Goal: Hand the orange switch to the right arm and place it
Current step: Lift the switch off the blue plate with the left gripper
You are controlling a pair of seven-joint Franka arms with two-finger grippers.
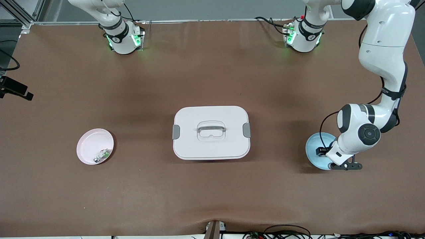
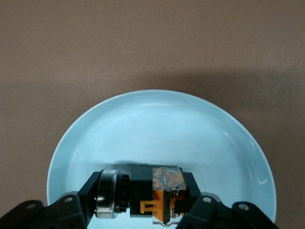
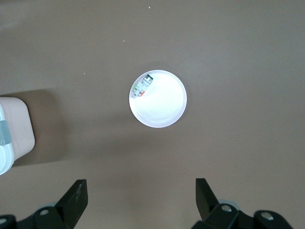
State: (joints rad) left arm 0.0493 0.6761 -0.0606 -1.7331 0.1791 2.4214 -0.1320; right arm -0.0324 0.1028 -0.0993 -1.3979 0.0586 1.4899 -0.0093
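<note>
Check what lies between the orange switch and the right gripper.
The left gripper is shut on the orange switch in the blue plate. The white lidded box sits mid-table between it and the open right gripper.

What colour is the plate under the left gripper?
Pale blue. The plate shows best in the left wrist view, with the left gripper down in it.

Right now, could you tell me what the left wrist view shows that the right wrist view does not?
Only the left wrist view shows the left gripper shut on the orange switch, low over the blue plate.

Only the right wrist view shows the open right gripper high above the pink plate, which holds a small green-and-silver part, plus a corner of the white lidded box.

Both show the brown table cover.
</note>
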